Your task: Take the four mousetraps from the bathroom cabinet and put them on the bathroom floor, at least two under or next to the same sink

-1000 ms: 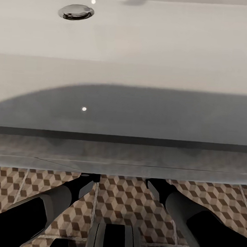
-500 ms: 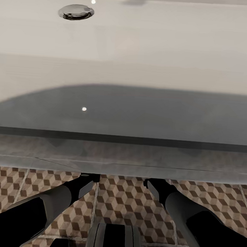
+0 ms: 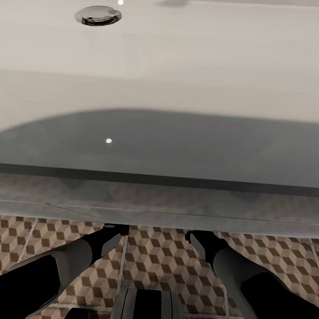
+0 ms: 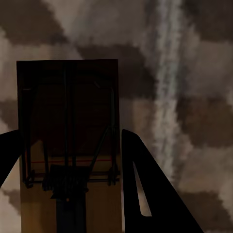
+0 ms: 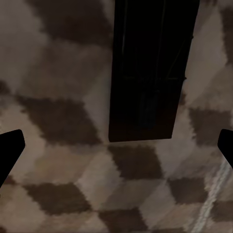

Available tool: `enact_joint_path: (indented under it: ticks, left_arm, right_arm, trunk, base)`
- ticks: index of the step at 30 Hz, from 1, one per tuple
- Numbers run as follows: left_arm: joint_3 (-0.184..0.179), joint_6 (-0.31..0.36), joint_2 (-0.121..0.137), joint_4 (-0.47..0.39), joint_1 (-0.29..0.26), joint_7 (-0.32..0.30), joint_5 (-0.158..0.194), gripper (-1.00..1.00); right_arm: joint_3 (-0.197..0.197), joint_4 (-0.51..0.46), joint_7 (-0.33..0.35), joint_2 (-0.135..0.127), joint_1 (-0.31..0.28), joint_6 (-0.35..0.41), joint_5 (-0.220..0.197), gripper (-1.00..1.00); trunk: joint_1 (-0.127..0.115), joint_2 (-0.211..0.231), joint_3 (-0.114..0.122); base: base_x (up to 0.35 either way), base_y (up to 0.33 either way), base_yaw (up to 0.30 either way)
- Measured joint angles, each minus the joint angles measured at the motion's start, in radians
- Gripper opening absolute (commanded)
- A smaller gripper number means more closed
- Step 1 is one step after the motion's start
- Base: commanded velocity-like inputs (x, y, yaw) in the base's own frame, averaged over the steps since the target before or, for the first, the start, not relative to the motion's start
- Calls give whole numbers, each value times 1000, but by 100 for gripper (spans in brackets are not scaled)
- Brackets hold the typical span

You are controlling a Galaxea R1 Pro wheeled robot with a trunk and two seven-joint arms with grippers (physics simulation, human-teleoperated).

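Here the left claw (image 4: pixel 68 160) grips a mousetrap (image 4: pixel 68 111); the right claw (image 5: pixel 116 145) gapes wide.

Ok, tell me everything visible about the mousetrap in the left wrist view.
The mousetrap is a flat rectangular wooden board, dark brown at its far end and paler tan nearer the camera. It carries a wire frame, a thin red line across it and a dark block at the near end. It lies between the left gripper fingers, over the cube-patterned floor. Whether the fingers actually touch it, or whether it rests on the tiles, cannot be told.
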Motion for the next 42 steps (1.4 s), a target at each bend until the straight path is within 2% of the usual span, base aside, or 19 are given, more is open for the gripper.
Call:
enact_joint_path:
  ticks: [27,28,42]
  left_arm:
    - [1,2,2,2,0,0,0,-100]
    - [1,2,2,2,0,0,0,100]
    - [1,1,2,2,0,0,-3,100]
  right_arm:
    - [0,0,0,1,0,-2,1,100]
    - [0,0,0,1,0,-2,1,100]
    - [0,0,0,1,0,-3,1,100]
  trunk:
    - [0,0,0]
    - [0,0,0]
    - [0,0,0]
  base:
    - [0,0,0]
    - [0,0,0]
    - [0,0,0]
